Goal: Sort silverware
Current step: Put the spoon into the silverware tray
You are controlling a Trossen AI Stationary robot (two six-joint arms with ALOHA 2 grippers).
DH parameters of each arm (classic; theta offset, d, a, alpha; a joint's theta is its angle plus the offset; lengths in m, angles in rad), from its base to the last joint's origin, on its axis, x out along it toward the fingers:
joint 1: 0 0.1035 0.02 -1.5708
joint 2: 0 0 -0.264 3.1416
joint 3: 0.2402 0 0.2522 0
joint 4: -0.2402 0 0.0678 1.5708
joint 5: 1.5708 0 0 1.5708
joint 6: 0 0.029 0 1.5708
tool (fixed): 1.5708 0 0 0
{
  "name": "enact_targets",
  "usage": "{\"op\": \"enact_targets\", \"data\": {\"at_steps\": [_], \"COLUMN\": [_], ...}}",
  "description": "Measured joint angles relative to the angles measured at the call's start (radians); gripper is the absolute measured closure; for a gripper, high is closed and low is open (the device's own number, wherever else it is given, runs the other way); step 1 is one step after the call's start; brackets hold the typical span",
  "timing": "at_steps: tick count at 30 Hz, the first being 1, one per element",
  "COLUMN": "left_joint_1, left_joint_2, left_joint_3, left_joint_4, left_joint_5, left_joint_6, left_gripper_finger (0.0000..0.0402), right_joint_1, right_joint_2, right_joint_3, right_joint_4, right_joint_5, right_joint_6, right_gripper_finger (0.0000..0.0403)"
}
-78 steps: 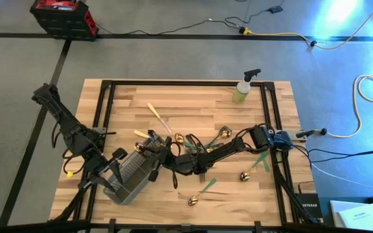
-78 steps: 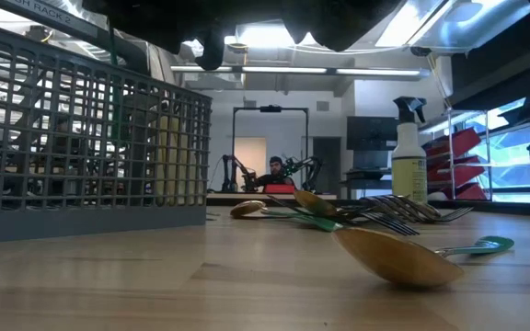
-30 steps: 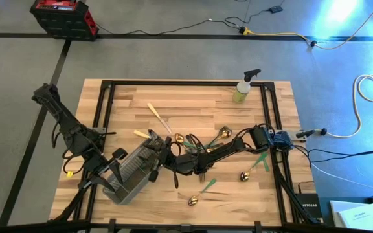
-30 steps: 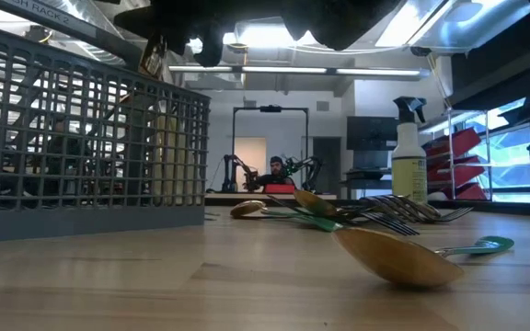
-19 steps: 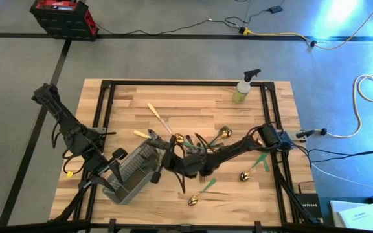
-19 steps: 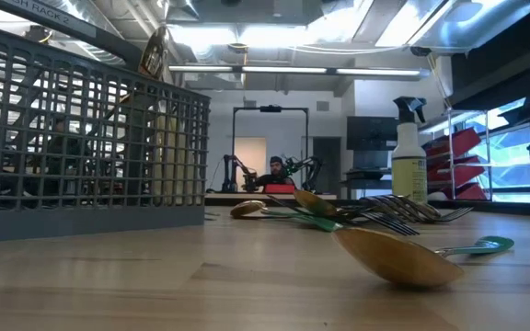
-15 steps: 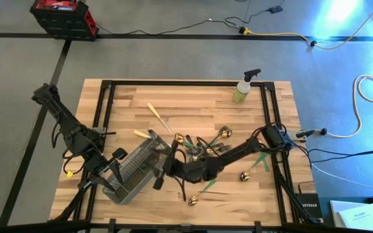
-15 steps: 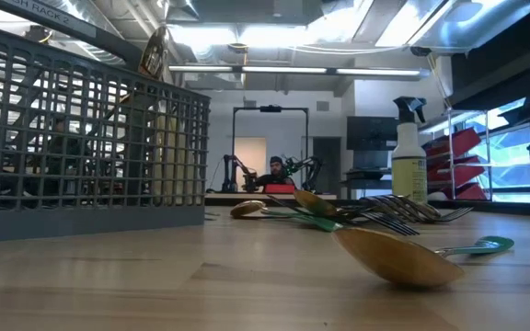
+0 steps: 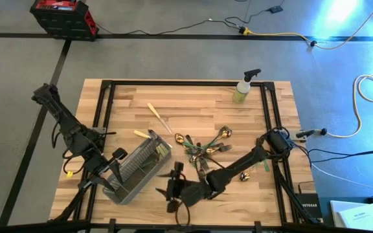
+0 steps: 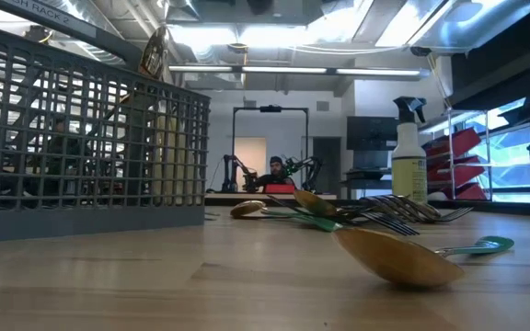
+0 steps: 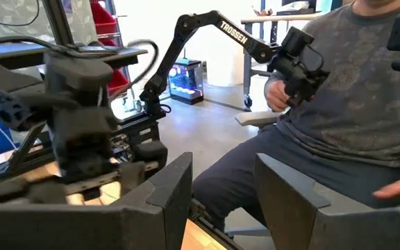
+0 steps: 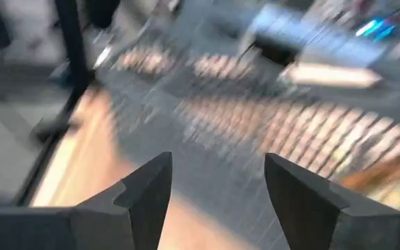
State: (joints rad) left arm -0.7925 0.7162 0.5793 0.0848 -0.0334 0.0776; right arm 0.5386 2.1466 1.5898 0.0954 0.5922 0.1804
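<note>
The right gripper [image 9: 172,192] is moving well above the wooden table [image 9: 193,103] just to the near right of the grey wire-mesh caddy [image 9: 135,169], and in its own wrist view its two dark fingers [image 12: 144,191] stand apart with nothing between them. The left gripper [image 9: 112,169] is at the caddy's left end, its fingers [image 11: 169,187] likewise spread and empty in the left wrist view, which looks out past them at a seated person in a grey top [image 11: 346,90] and another dark arm on a stand behind. Most of the silverware lies in a loose heap [image 9: 206,145] of gold heads and green and dark handles on the planks to the right of the caddy, with a cream-handled knife [image 9: 158,118] lying alone beyond the caddy, a spoon [image 9: 245,175] farther right of the heap, and one gold-headed piece [image 10: 155,53] standing up out of the caddy. From table height a gold spoon bowl [image 10: 394,256] lies face up on the pale wood in the foreground. A yellow-green spray bottle [image 9: 243,87] stands at the far edge, well apart from the caddy. Around the table are a grey floor, trailing cables and a red and black case [image 9: 63,16]; across the room are ceiling lights and a distant person [image 10: 274,170].
</note>
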Motion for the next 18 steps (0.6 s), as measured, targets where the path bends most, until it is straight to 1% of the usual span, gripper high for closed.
{"op": "enact_targets", "data": {"at_steps": [2, 5, 7, 9, 12, 18], "left_joint_1": [0.0, 0.0, 0.0, 0.0, 0.0, 0.0], "left_joint_2": [0.0, 0.0, 0.0, 0.0, 0.0, 0.0], "left_joint_3": [0.0, 0.0, 0.0, 0.0, 0.0, 0.0], "left_joint_4": [0.0, 0.0, 0.0, 0.0, 0.0, -0.001], "left_joint_5": [0.0, 0.0, 0.0, 0.0, 0.0, 0.0], "left_joint_6": [0.0, 0.0, 0.0, 0.0, 0.0, 0.0], "left_gripper_finger": [0.0261, 0.0261, 0.0261, 0.0261, 0.0261, 0.0261], "right_joint_1": [0.014, 0.03, 0.042, 0.054, 0.068, 0.065], "right_joint_2": [-0.017, -0.032, -0.031, -0.031, -0.031, -0.03], "right_joint_3": [0.0, 0.001, 0.0, 0.0, 0.0, 0.0], "right_joint_4": [-0.078, -0.187, -0.257, -0.318, -0.424, -0.585], "right_joint_5": [-0.079, -0.238, -0.348, -0.416, -0.428, -0.432], "right_joint_6": [0.05, 0.085, 0.083, 0.057, 0.019, 0.024], "right_gripper_finger": [0.0191, 0.0191, 0.0191, 0.0191, 0.0191, 0.0191]}}
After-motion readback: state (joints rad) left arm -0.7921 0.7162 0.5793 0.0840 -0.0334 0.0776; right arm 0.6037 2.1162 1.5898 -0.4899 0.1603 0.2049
